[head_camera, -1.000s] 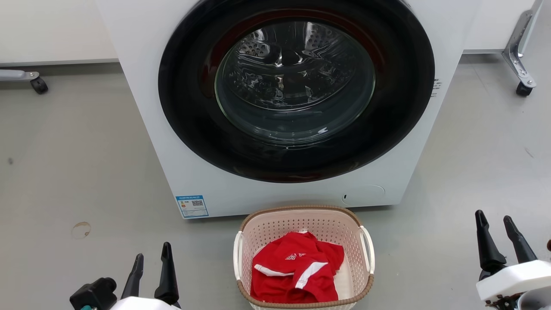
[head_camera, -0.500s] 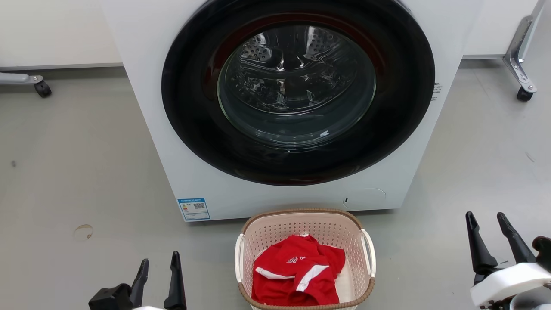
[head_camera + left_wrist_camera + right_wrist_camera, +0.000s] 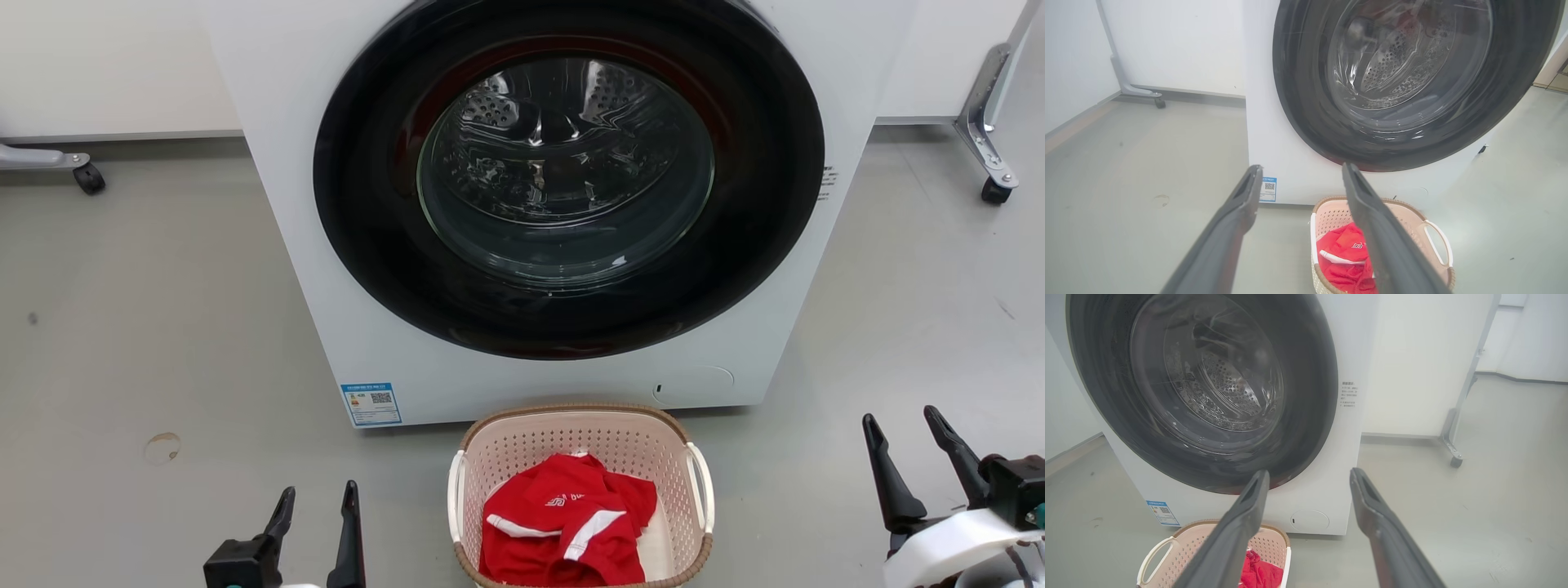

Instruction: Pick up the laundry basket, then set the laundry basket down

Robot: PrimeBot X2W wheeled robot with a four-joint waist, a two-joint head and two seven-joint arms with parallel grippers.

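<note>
Both pincers have drawn inward since a second ago, while the laundry basket (image 3: 522, 445) sits where it was on the floor (image 3: 163, 327); its small drop in the head view is my head tilting. It stands just in front of the washing machine (image 3: 457, 392), a red garment (image 3: 563, 523) heaped inside. My left pincer (image 3: 319, 490) and right pincer (image 3: 899, 415) flank it, both spread wide, empty and clear of it, the right one farther out.

That unevenness is my worry. If one side arrives first, I judge the light plastic would skid sideways or bump the machine. A finger missing a handle slot, or one arm lifting ahead of the other, could tip the basket and spill the garment.

From above, the left handle (image 3: 453, 498) and right handle (image 3: 704, 490) read as thin white strips. My left wrist view opens up the right handle's loop (image 3: 1439, 245), and my right wrist view the left handle's (image 3: 1152, 555).
</note>
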